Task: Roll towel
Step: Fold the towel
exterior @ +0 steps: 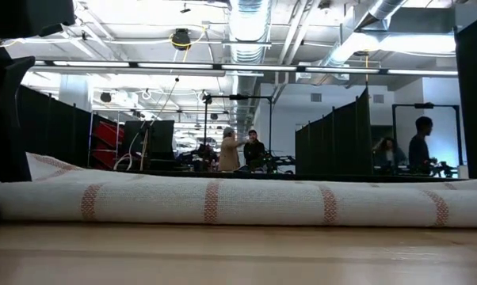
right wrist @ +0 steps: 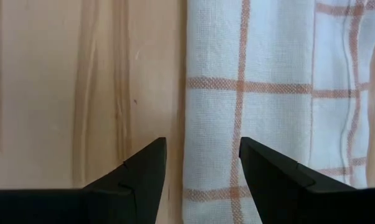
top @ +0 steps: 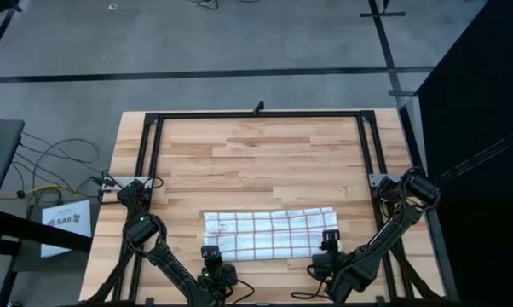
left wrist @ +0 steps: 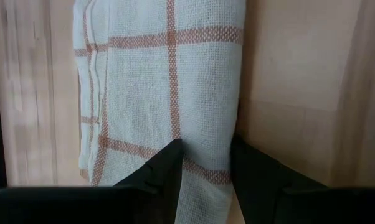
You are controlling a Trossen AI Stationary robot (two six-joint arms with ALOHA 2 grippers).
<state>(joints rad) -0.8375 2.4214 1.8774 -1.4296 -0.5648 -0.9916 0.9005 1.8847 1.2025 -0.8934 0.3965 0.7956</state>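
Pinching the towel (top: 271,233) near edge, the left gripper (left wrist: 206,174) has fabric between its fingers. Right gripper (right wrist: 203,171) fingers straddle the edge, spread. Uneven grip could skew the roll.

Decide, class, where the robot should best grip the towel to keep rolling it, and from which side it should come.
Probably grip the towel along its near long edge, the rounded fold, at both ends together. The left gripper already straddles that fold; the right gripper is open at it. Come from the robot's side, since the cloth lies long across the table, so it rolls away evenly.
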